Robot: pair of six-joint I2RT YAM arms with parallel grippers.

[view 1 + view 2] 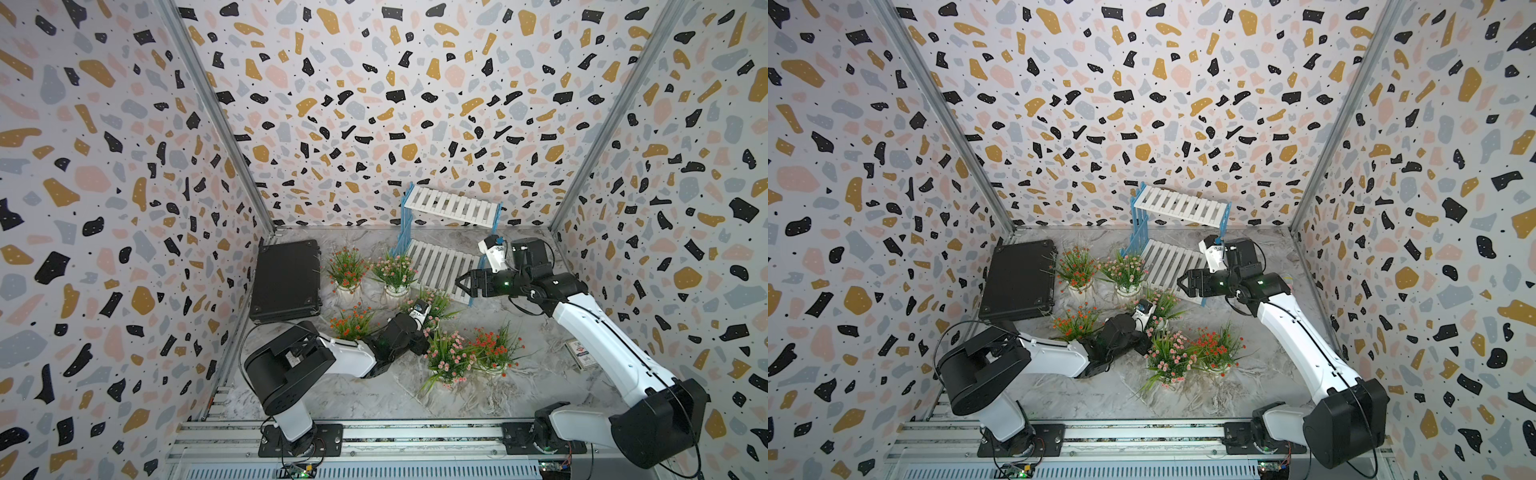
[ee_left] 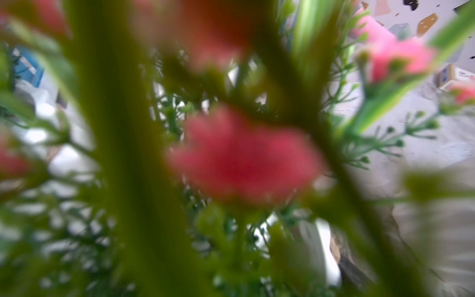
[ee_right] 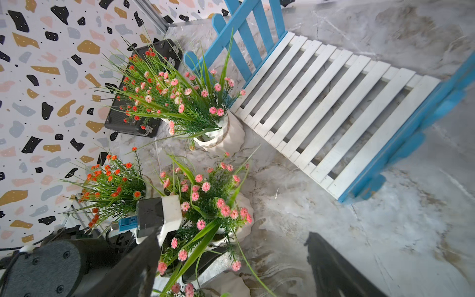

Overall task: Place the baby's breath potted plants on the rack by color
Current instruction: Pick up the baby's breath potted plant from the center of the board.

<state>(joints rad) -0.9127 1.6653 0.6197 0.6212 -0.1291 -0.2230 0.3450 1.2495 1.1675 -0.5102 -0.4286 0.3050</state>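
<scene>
The rack (image 1: pixel 451 205) stands at the back, blue side frames and two white slatted shelves, both bare. Six baby's breath potted plants stand on the table: red ones (image 1: pixel 346 266) (image 1: pixel 353 322) (image 1: pixel 496 347) and pink ones (image 1: pixel 395 270) (image 1: pixel 432 305) (image 1: pixel 451 357). My left gripper (image 3: pixel 195 246) is buried in the middle pink plant (image 3: pixel 205 195), its black fingers (image 3: pixel 203 255) on either side of the white pot (image 3: pixel 244 218); leaves hide how tightly they sit. Blurred pink flowers (image 2: pixel 244 156) fill the left wrist view. My right gripper (image 1: pixel 461 289) hangs open and empty over the lower shelf's front corner.
A black flat case (image 1: pixel 286 282) lies at the left wall. A small printed box (image 1: pixel 584 353) lies near the right wall, beside my right arm. Patterned walls close three sides. The arms' base rail (image 1: pixel 415 434) runs along the front edge.
</scene>
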